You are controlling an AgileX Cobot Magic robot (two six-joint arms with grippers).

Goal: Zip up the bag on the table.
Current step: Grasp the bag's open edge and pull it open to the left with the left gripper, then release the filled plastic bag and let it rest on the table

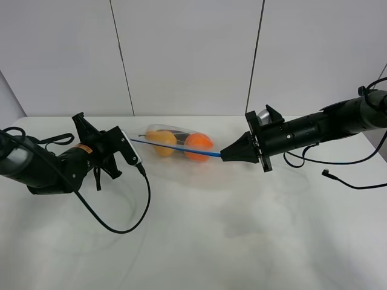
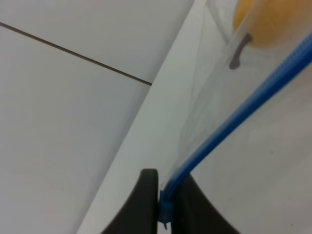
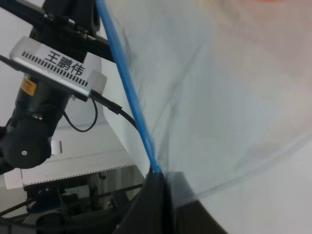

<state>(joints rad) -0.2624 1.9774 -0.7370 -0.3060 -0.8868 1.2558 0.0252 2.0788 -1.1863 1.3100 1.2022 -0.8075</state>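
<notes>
The clear bag lies on the white table at the back middle, with orange fruit showing through it. Its blue zipper strip is stretched taut between my two grippers. My left gripper is shut on the strip's left end; in the left wrist view the strip runs out from between the black fingers. My right gripper is shut on the strip's right end; in the right wrist view the strip enters the pinched fingers, and the bag film spreads beside it.
A black cable loops on the table from the left arm. Another cable with a loose plug lies at the right under the right arm. A grey panelled wall stands behind the table.
</notes>
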